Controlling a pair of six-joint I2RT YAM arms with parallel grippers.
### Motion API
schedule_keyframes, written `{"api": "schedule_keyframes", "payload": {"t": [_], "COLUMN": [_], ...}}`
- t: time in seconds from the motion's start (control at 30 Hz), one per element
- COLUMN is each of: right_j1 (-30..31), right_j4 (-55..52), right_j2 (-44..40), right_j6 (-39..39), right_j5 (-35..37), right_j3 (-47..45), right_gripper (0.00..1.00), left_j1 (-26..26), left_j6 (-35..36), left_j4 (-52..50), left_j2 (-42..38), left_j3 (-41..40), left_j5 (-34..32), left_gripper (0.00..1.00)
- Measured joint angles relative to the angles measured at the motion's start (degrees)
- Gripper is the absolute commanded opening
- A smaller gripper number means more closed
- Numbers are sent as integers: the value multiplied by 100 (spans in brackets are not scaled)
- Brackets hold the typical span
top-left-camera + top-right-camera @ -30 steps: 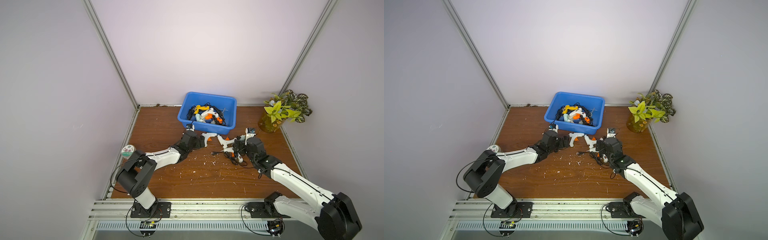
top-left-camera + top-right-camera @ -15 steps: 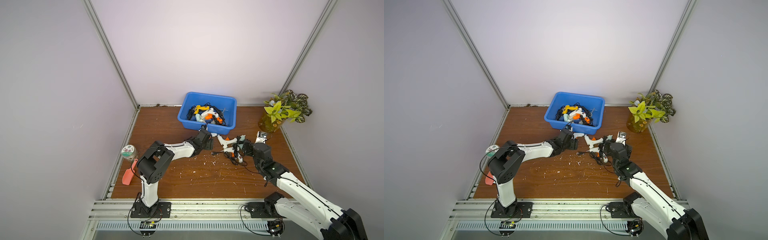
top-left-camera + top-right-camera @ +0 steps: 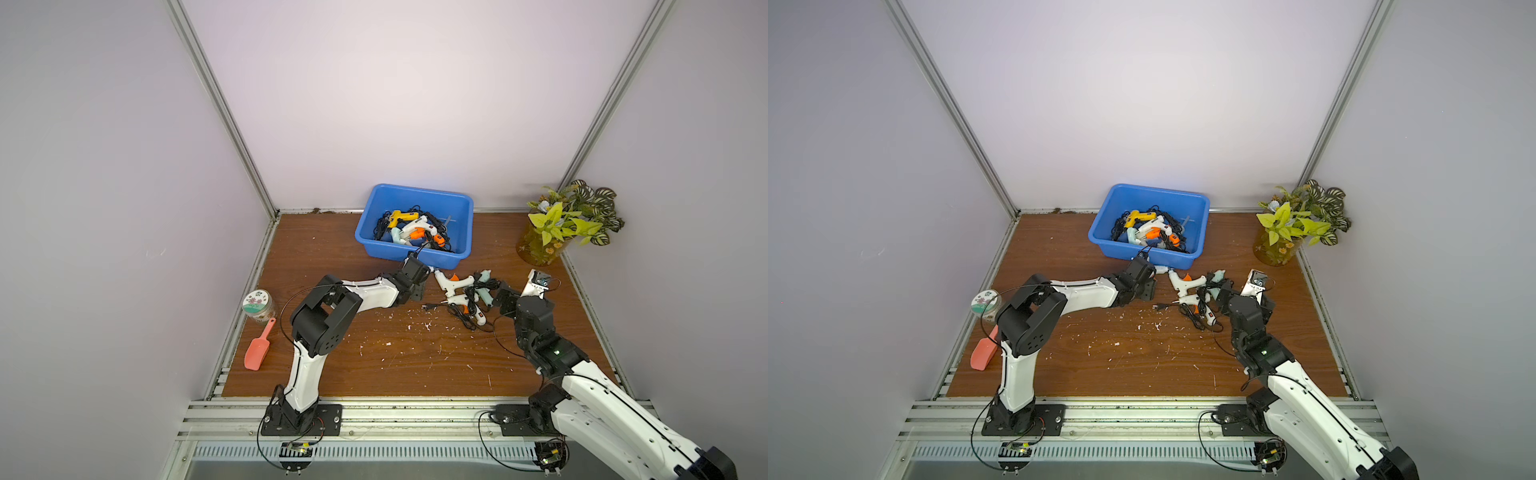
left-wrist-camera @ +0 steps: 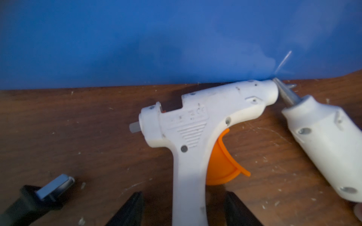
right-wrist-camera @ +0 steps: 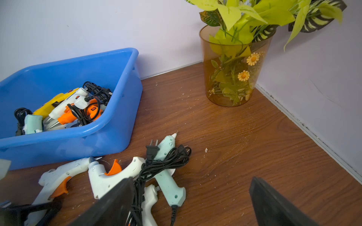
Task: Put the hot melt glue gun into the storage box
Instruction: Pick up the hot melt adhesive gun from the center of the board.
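Your left gripper [image 4: 184, 193] had its jaws apart astride the handle of the white hot melt glue gun [image 4: 192, 121]. A gap showed on each side, so it gripped nothing yet. That gun lay flat on the table [image 3: 374, 365], outside the storage box [image 4: 137, 39], with its nose just beside the foot of the blue wall. Your right gripper [image 5: 192, 180] gaped wide and empty, raised well above the table beside the loose guns.

I judged you were at the grasp. The lift and the drop into the box were still to do, and the other loose guns after that.

On the table I counted four guns:
- the one between your jaws
- a second white gun [image 5: 109, 174] with an orange trigger
- a mint gun [image 5: 168, 176] under a black cord
- a half-hidden white gun [image 5: 149, 201]

In the box at least four showed: a yellow gun [image 5: 49, 103], a boxed white gun [image 5: 66, 106], an orange gun [image 5: 72, 117] and a boxed mint gun [image 5: 33, 121]. The tangled cords might have hidden more.

Besides these there was one box, one plant vase [image 5: 231, 78], one jar [image 3: 258, 303] and one pink scoop [image 3: 258, 351].
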Motion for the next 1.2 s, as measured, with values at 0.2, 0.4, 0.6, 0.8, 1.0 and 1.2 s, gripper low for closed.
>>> {"api": "schedule_keyframes", "payload": {"t": [0.2,0.4,0.6,0.8,1.0,1.2], "right_j1": [-2,-4,-4,-4,-4,-4], "right_j4": [55,125,131,138,138,133], "right_j2": [-50,4,66,35,-92,-203], "right_j6": [4,9,28,31,33,33], "right_j5": [-2,-9,-9,-9,-7,-9], "right_j3": [-26,-26,-26,-26,-26,-26], "right_gripper": [99,99,99,99,99,99], "left_j1": [-26,-46,-46,-46,-44,-44], "left_j6": [-17,-9,-28,-63,-122,-170], "left_j4": [-216,-258,-278,-531,-629,-638], "left_j2": [225,227,59,-428,-1204,-2083], "left_j3": [365,376,166,-297,-621,-925], "left_j5": [-173,-232,-348,-428,-686,-1010], "left_gripper": [48,30,11,0,0,0]}}
